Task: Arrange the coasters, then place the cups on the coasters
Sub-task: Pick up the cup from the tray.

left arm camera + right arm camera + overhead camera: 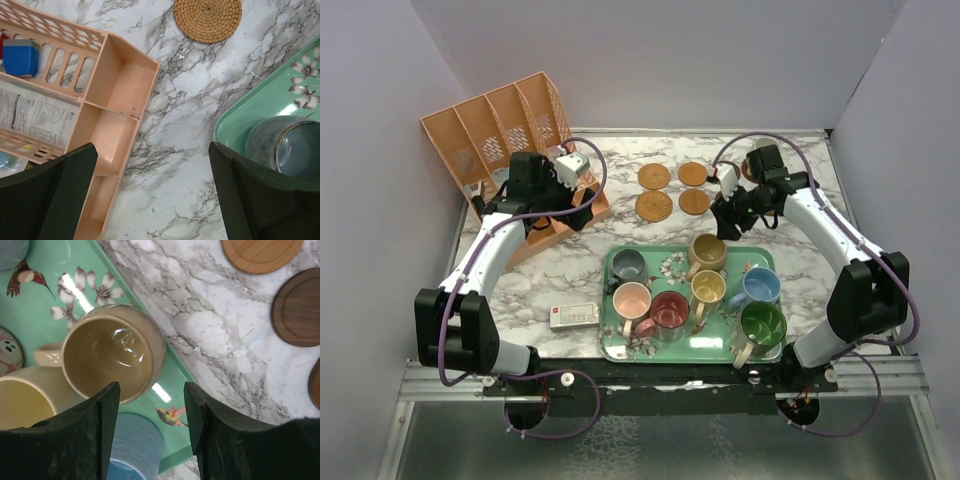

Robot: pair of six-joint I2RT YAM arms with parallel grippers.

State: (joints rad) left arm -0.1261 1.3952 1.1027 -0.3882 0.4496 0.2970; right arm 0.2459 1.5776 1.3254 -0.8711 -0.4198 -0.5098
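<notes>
Four round coasters lie in a two-by-two group on the marble at the back centre. Several cups stand on the green floral tray: grey, tan-brown, pink, dark red, yellow, blue and green. My right gripper hovers open over the tray's far edge, beside the tan-brown cup, holding nothing. My left gripper is wide open over bare marble between the organizer and the grey cup. A woven coaster lies ahead of it.
An orange desk organizer stands at the back left, close to the left arm. A small white box lies left of the tray. Smooth wooden coasters lie beyond the right gripper. Walls enclose the table on three sides.
</notes>
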